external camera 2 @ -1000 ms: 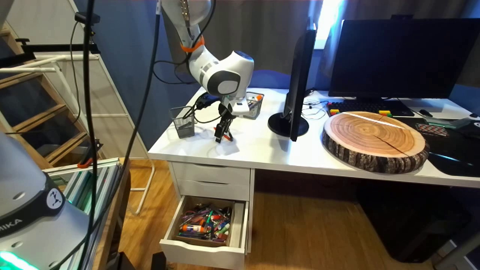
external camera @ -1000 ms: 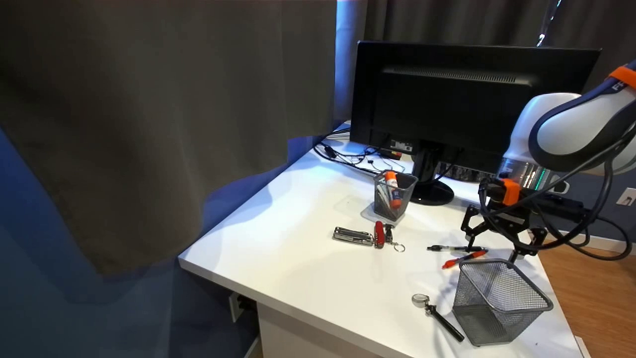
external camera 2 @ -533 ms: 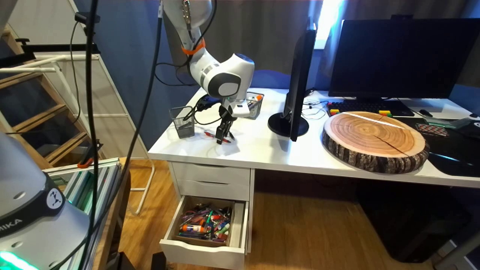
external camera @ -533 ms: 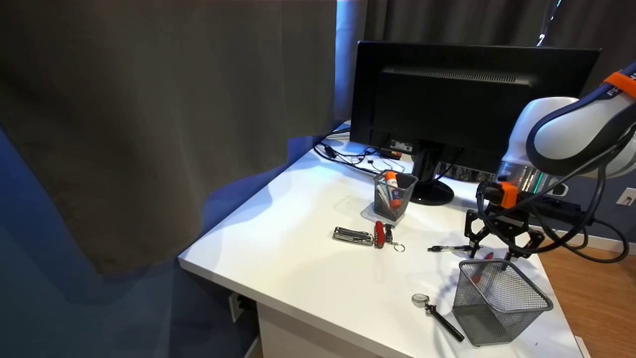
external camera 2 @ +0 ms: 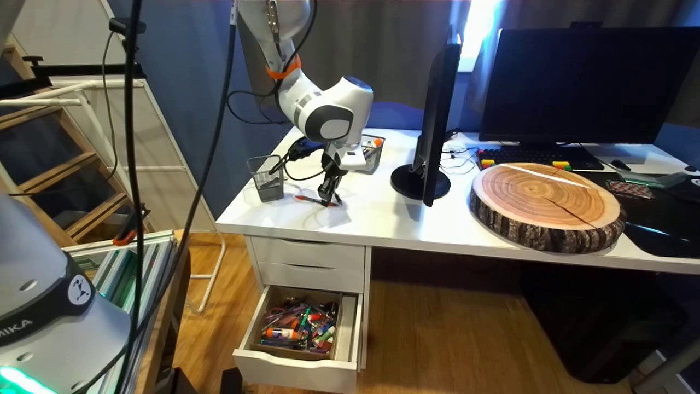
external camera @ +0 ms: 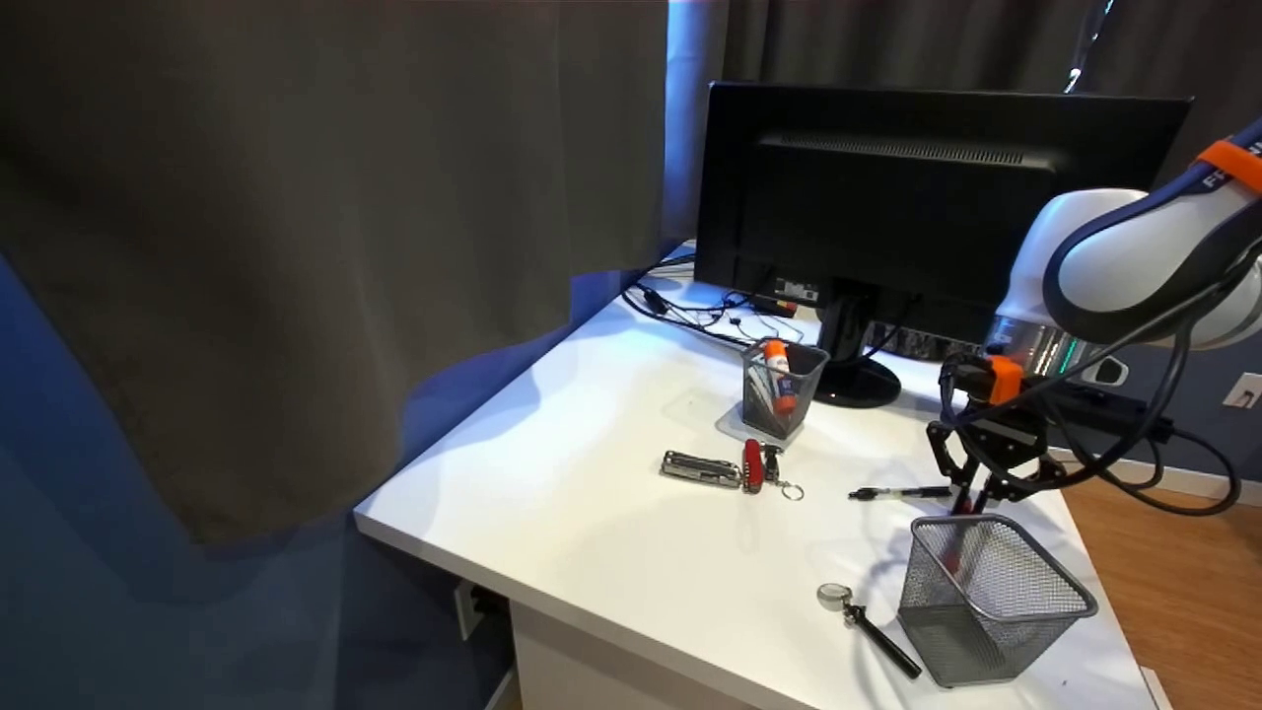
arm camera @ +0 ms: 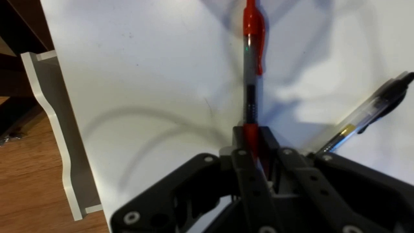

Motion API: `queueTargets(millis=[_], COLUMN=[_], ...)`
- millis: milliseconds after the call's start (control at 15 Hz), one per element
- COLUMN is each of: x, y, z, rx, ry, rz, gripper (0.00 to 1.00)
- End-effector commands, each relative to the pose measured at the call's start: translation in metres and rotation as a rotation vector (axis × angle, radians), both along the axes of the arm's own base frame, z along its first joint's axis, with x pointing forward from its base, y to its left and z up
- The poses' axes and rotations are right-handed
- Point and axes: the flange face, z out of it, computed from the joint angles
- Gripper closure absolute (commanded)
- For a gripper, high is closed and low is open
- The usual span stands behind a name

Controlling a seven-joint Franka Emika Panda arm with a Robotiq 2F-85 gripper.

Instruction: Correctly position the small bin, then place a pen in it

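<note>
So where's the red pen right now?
The red pen is pinched in the robot's gripper, slightly right of centre in the wrist view; the black pen lies to its right.

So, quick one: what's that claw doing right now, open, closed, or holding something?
Gripper: closed on the red pen, holding it near one end.

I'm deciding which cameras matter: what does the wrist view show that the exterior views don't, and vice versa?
Only the wrist view: the clip of the red pen, the gold band of the black pen.

Only the exterior views: the small mesh bin, the mesh pen holder, its glue stick, the monitor.

Shared: both pens, the gripper closed on the red one, the white desk.
</note>
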Motion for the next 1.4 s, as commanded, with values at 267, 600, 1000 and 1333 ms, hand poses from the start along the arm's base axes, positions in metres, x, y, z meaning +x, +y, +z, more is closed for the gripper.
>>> queueTargets(millis=[267, 600, 1000, 1333], x=[-0.013, -0.043, -0.09, -0.131], y=[-0.004, 0.002, 0.034, 0.077], z=[0.064, 0.145, 0.211, 0.214], rx=[-0.012, -0.067, -0.099, -0.133], ry=[-0.06, -0.187, -0.381, -0.435], rz=[0.007, 0.134, 0.325, 0.4], gripper=[0.97, 0.97, 0.97, 0.97])
